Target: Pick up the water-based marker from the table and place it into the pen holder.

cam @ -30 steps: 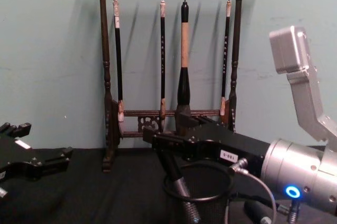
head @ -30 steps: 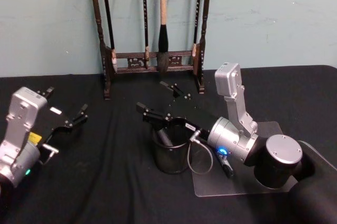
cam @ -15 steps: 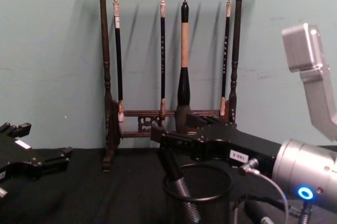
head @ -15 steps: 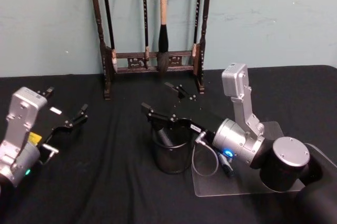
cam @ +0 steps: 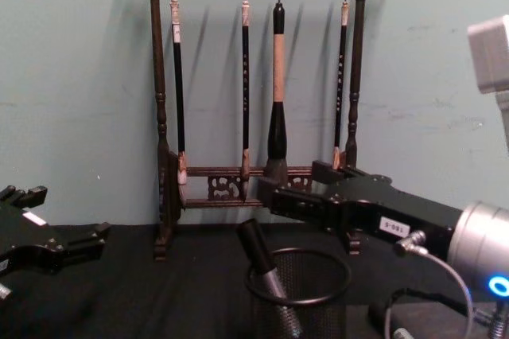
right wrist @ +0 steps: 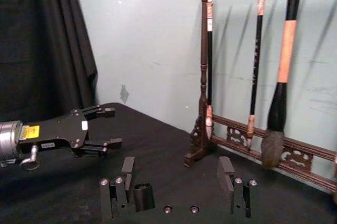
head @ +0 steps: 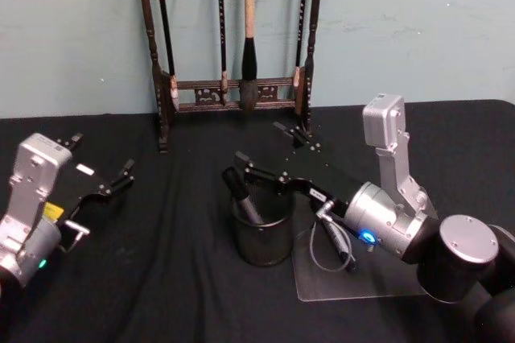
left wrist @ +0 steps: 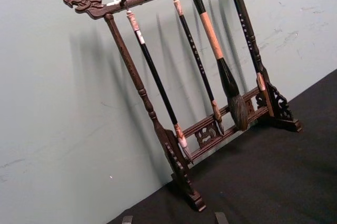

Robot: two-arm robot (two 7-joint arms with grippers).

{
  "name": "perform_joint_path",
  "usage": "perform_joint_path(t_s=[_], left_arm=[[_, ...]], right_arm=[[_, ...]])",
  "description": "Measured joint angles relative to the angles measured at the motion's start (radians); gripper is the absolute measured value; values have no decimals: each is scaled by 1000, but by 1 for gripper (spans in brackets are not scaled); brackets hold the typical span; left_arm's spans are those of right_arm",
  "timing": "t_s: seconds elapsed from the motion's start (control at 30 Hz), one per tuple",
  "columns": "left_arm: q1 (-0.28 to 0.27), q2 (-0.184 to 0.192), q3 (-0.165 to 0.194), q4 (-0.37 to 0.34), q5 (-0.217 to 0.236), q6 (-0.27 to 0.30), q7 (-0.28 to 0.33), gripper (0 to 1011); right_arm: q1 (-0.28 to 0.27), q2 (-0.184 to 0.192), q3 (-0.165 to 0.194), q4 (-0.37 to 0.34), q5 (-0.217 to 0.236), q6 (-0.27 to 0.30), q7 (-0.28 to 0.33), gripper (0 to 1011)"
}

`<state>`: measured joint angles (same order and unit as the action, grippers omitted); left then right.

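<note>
The pen holder [head: 263, 243] is a black mesh cup standing mid-table. The dark water-based marker [head: 241, 193] stands inside it, leaning left with its top above the rim. In the chest view the marker [cam: 265, 262] pokes out of the pen holder [cam: 318, 311]. My right gripper [head: 257, 141] is open, above the holder's top, apart from the marker. From the chest, the right gripper [cam: 291, 180] hovers above the rim. The right wrist view has the marker's end [right wrist: 143, 196] near one finger of the right gripper [right wrist: 177, 174]. My left gripper [head: 102, 155] rests open at the far left.
A tall dark wooden brush rack [head: 233, 85] with several hanging brushes stands at the back against the wall. A clear plate [head: 378, 291] lies under my right arm. The right arm's cable loop [head: 318, 254] hangs beside the holder. Bare black cloth lies between the left gripper and the holder.
My right gripper, open throughout, has drawn back to the right and away from the holder. The marker stays in the holder. The left arm has not moved.
</note>
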<state>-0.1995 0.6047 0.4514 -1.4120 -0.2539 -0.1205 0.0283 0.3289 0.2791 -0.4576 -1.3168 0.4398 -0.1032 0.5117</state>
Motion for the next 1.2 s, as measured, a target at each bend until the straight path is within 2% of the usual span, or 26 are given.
perform_joint_path(t_s=[0.3, 0.47, 0.6, 0.9, 1.2], left_arm=[[0, 0, 0, 0, 0, 0, 0, 1009], [0, 0, 0, 0, 0, 0, 0, 1009], [0, 0, 0, 0, 0, 0, 0, 1009], [0, 0, 0, 0, 0, 0, 0, 1009], [0, 0, 0, 0, 0, 0, 0, 1009]], right_arm=[[-55, 31, 29, -90, -12, 29, -60, 1002], [-106, 43, 60, -154, -56, 58, -152, 1002], [-132, 46, 78, -182, -74, 79, -185, 1002], [-195, 36, 119, -246, -128, 133, -283, 1002], [-214, 19, 149, -254, -146, 182, -313, 1002]])
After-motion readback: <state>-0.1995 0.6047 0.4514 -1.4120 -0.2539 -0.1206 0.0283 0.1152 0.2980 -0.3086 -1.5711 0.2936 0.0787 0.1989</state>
